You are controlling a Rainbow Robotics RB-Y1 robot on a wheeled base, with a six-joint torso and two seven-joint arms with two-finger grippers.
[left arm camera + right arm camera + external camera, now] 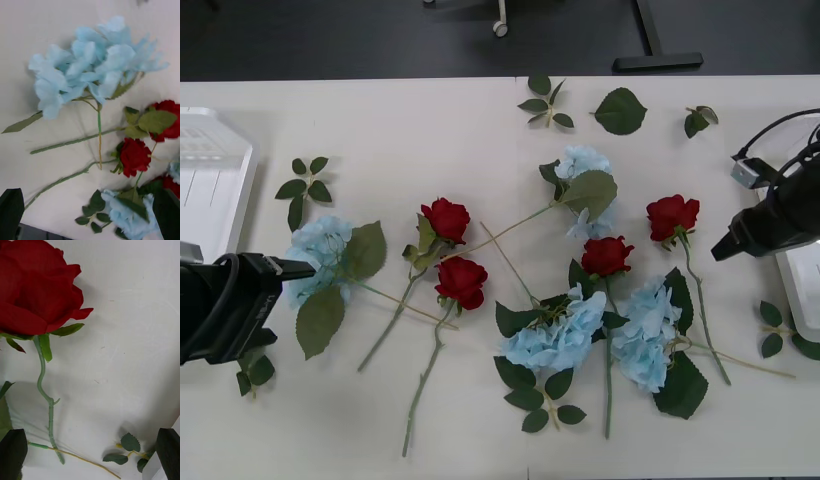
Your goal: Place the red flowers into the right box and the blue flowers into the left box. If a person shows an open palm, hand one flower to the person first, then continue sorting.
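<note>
Sorting not yet begun, all flowers lying on the surface [430,130]: right gripper [92,453], spread and empty, hovering over the rightmost rose [672,215], left gripper [90,215], likewise spread, over the leftmost hydrangea [320,245]; each is likely needing to descend onto a stem.

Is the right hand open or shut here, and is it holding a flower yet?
Open and empty: the right hand shows its black fingers apart at the corners, above the table near a red rose lying flat.
</note>
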